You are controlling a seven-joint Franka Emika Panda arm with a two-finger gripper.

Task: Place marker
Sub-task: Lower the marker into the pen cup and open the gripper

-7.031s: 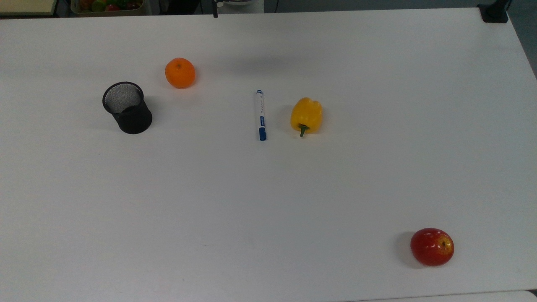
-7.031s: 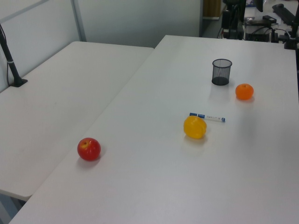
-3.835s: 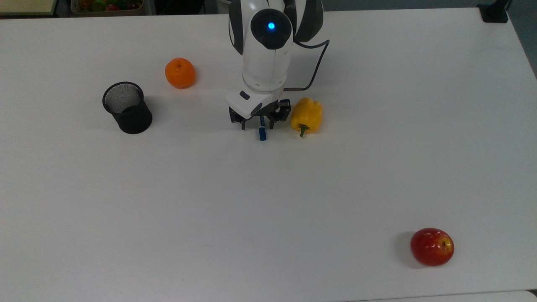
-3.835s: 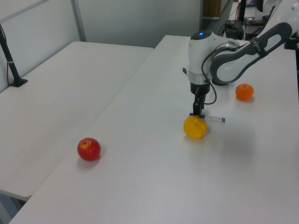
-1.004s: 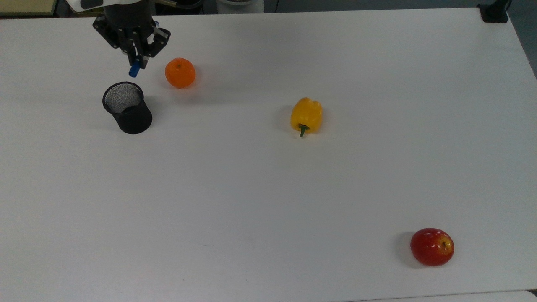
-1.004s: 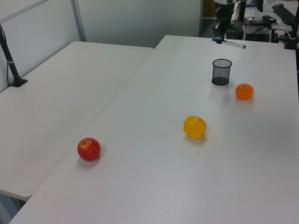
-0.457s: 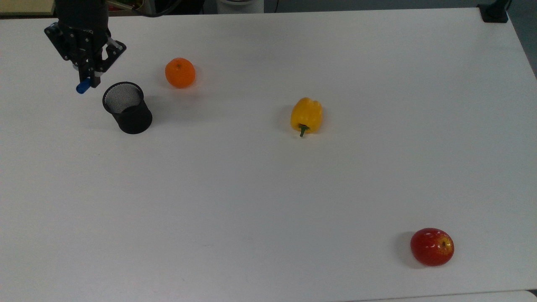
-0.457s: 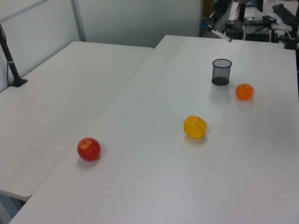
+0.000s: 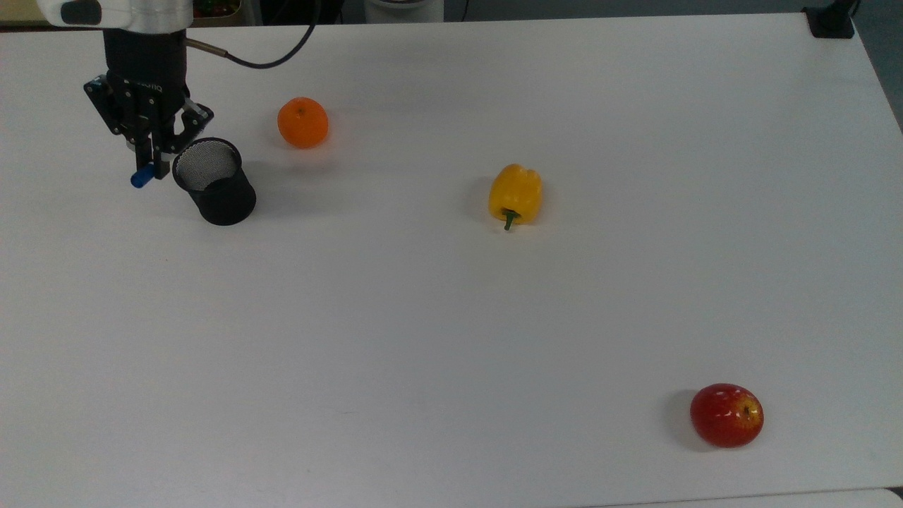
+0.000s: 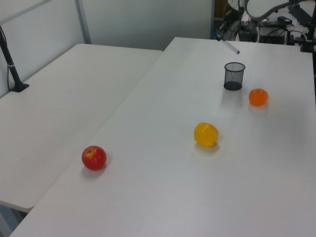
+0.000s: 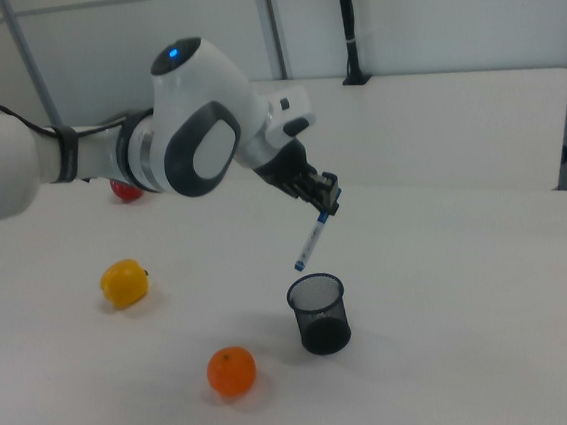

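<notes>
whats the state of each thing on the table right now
marker: held tilted in the air above the cup
gripper: shut on the marker
mesh cup: upright, empty
orange: resting on the table
yellow pepper: lying on its side
apple: resting on the table

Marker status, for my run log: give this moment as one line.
gripper: shut on marker | marker: tilted, airborne above mesh cup | not yet in cup
</notes>
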